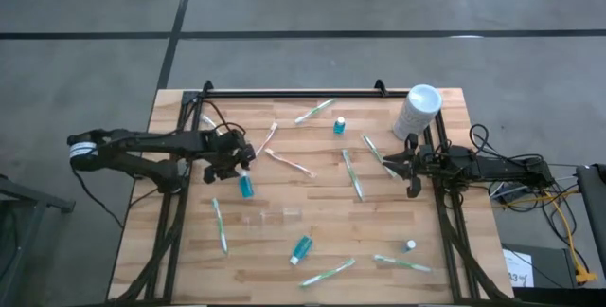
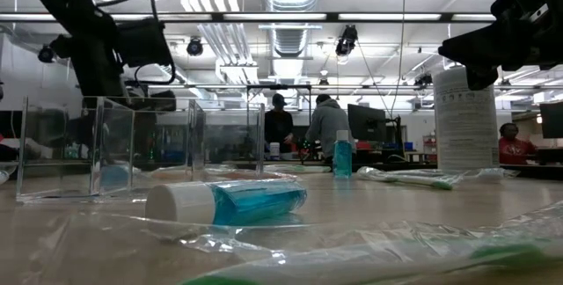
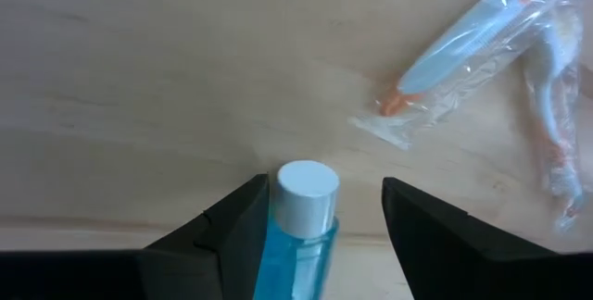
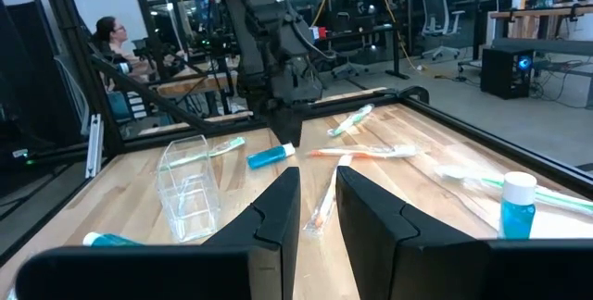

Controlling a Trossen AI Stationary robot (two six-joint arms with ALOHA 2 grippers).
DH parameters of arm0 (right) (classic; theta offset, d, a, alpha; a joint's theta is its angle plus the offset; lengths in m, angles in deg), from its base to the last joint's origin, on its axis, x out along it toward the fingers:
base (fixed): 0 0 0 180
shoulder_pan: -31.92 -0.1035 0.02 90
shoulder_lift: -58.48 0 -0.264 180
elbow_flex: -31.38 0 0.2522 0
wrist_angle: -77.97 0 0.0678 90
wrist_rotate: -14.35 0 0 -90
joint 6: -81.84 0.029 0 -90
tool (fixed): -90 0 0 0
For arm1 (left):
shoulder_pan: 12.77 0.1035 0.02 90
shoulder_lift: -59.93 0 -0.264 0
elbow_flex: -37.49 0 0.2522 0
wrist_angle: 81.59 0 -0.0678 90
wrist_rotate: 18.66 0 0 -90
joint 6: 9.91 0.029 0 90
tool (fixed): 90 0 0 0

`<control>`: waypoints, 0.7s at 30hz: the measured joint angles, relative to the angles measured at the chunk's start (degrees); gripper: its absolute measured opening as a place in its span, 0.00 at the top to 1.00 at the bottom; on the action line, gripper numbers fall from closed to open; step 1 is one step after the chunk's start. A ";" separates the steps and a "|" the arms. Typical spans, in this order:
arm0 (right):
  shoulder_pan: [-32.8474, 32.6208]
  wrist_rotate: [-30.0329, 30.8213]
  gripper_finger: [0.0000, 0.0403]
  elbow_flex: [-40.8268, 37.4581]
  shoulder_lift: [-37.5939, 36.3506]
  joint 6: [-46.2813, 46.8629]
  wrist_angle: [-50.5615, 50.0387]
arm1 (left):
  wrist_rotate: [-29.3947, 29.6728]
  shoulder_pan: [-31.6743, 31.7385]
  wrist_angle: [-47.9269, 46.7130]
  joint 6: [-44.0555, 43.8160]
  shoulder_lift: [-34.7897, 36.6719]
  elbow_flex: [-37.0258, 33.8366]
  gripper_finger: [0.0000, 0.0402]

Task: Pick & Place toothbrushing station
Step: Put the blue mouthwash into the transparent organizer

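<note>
Closest to the low camera we note a wrapped toothbrush lying across the foreground, and behind it a blue toothpaste tube on its side, white cap toward that picture's left. Our concern is another tube, the blue bottle-like toothpaste under the left gripper on the left half of the table. From the left wrist camera we see its white cap standing between the two dark fingers, nearer one of them and perhaps touching it, the other standing clear with a gap. We read the left fingers as spread wide, straddling the tube but not yet pinching it. Its long axis seems to run back toward the wrist, in line with the approach, so closing should catch the body across its width. Two wrapped orange toothbrushes lie just ahead, apart from the tube. The clear organiser box sits near, toward the table's middle. The right gripper waits over the right side beside the white canister; its fingers stand close together with a narrow slot and nothing between them. We judge the left arm far nearer this tube
</note>
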 joint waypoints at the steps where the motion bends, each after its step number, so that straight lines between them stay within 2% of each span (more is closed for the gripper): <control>1: 0.00 -0.01 0.83 0.01 0.00 0.00 0.00 | -0.12 0.24 0.20 0.39 0.00 -0.13 0.47; 12: 0.00 0.00 0.83 0.01 0.00 0.00 0.01 | -1.97 1.18 0.16 1.55 0.02 -0.39 0.48; 21: 0.00 0.01 0.83 0.00 0.00 0.00 0.00 | -2.08 1.18 0.09 1.55 -0.45 -0.52 0.63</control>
